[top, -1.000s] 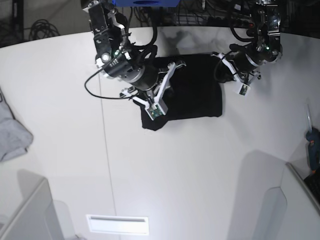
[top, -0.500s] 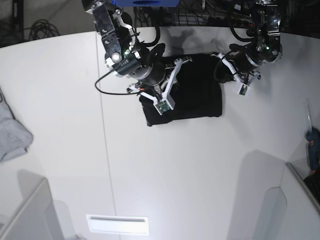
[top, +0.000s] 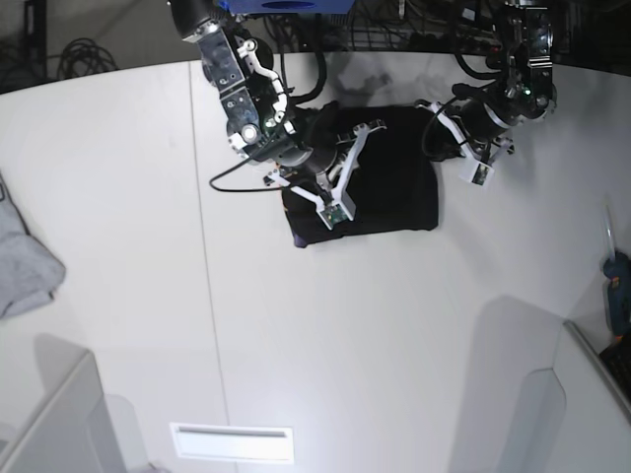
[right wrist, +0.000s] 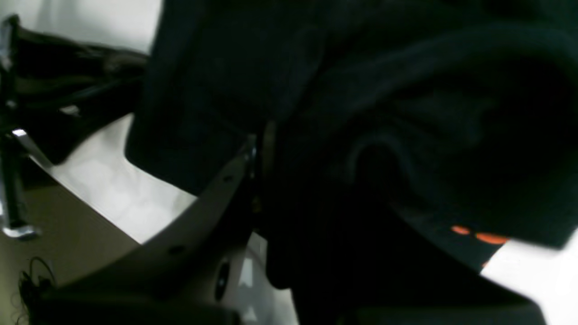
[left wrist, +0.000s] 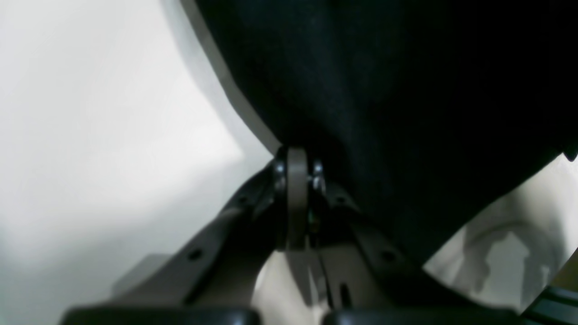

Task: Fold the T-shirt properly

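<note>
The black T-shirt [top: 389, 182] lies folded into a small block on the white table [top: 325, 325], at the back centre. My right gripper [top: 317, 197] is over its left edge and is shut on a bunched fold of the black cloth [right wrist: 384, 113]. In the right wrist view the cloth drapes over the gripper [right wrist: 262, 135], and small orange marks [right wrist: 474, 234] show at a hem. My left gripper [top: 436, 120] is at the shirt's upper right edge. In the left wrist view its jaws [left wrist: 295, 164] are pressed together on the edge of the cloth [left wrist: 384, 90].
A light grey garment [top: 25, 261] lies at the table's left edge. A blue-handled tool [top: 618, 296] rests at the right edge. A white slot [top: 232, 441] sits near the front. Grey panels [top: 59, 424] stand at both front corners, and cables hang behind the table.
My right gripper has carried the shirt's left edge to the right and slightly back, which makes the block narrower. The left arm has stayed in place.
</note>
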Tool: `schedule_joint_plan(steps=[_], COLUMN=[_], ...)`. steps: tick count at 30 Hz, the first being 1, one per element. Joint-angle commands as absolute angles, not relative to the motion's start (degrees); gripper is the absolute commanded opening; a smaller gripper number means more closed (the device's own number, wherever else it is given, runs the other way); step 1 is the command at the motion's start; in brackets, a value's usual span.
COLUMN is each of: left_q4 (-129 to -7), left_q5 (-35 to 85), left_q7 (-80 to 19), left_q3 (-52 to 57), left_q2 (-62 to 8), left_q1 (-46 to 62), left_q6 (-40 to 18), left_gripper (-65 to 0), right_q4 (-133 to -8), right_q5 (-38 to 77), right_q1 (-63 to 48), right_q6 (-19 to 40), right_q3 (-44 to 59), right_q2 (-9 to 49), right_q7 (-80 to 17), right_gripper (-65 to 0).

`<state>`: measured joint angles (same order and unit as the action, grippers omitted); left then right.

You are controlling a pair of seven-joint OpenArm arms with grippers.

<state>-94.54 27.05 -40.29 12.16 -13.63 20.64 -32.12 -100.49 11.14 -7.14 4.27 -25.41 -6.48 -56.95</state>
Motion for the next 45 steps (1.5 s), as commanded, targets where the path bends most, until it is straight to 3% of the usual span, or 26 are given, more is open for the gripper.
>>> schedule_joint_plan(steps=[1,3,7,10,24,34,40,45], left_q4=[-95.16,-95.16,-95.43,-95.52,-95.6,-98.59,-99.12,-98.51], left_q5=[27.03,27.03,27.12,27.65,27.12,27.65,27.65,27.74], left_q7=[-40.66,-40.66,-40.66,-40.66,-40.66,-40.66,-40.66,-40.66], left_q3=[12.26,12.35,12.97,12.97,15.52,16.04,24.4,29.93], left_q2=[-14.02,-14.02,-14.37,-15.96,-17.27,-19.74,-19.74,-19.91], left_q1=[20.79,20.79,21.67,22.02,24.92,28.44,30.02,30.11], left_q6=[-32.31,-32.31,-32.31,-32.31,-32.31,-32.31,-32.57,-33.1], left_gripper=[-65.0,-65.0,-65.0,-65.0,-65.0,-65.0,-65.0,-65.0], right_q4=[-101.41,-101.49,-101.58,-101.85,-99.82,-90.59,-87.34,-95.08], right_q5=[11.82,11.82,11.82,11.82,11.82,19.74,27.12,27.74], right_q1=[-6.64,-6.81,-6.81,-6.81,-1.63,5.05,10.24,11.65], right_q6=[4.35,4.35,4.35,4.35,4.26,-2.68,-5.23,-5.23], right_q3=[-25.63,-25.63,-25.63,-25.63,-32.4,-38.46,-48.66,-50.95], right_q2=[-7.16,-7.25,-7.25,-7.25,-7.6,-8.04,-7.96,-6.11], right_q7=[-55.87,-55.87,-55.78,-55.69,-55.6,-52.18,-48.31,-48.4], right_gripper=[-65.0,-65.0,-41.4,-30.2,-29.6,-29.6,-29.6,-29.6])
